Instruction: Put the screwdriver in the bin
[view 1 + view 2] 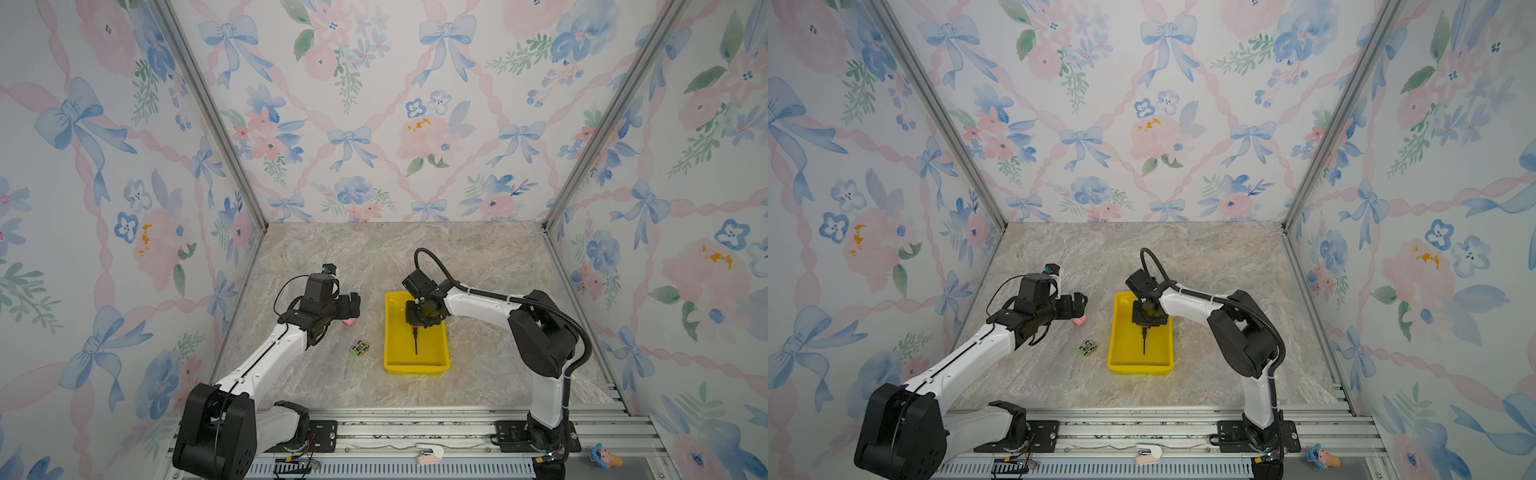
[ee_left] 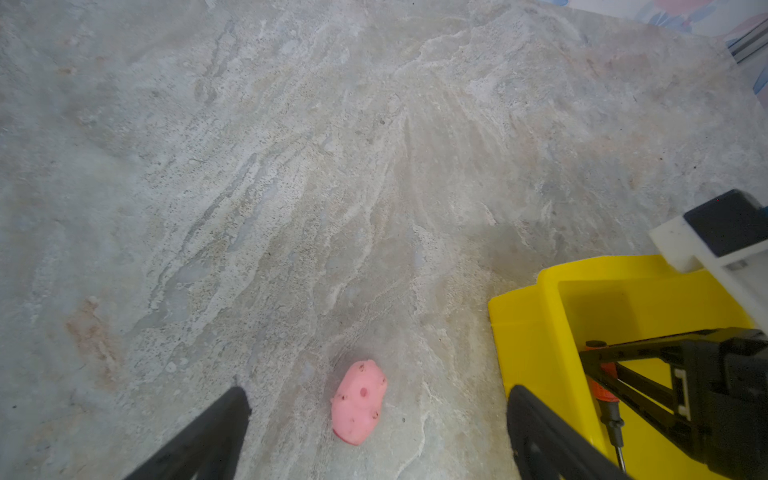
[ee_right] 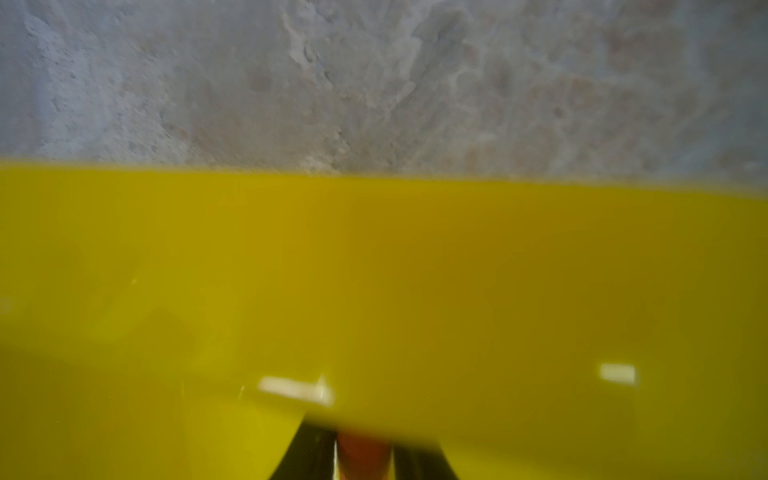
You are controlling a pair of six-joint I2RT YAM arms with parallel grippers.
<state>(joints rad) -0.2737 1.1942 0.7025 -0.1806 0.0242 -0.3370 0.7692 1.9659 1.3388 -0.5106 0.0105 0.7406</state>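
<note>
Nearby, pink toy (image 1: 349,322) and small car (image 1: 360,348) lie beside the bin (image 1: 415,367).

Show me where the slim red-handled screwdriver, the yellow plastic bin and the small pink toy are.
slim red-handled screwdriver (image 1: 415,343): a top view, on its thin dark shaft.
yellow plastic bin (image 1: 415,368): a top view, on its near rim.
small pink toy (image 2: 359,401): left wrist view, middle of its body.

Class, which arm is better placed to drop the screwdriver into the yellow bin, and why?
Right: the right pincer holds the screwdriver within the bin; the left pincer hangs open outside, by a pink toy.
</note>
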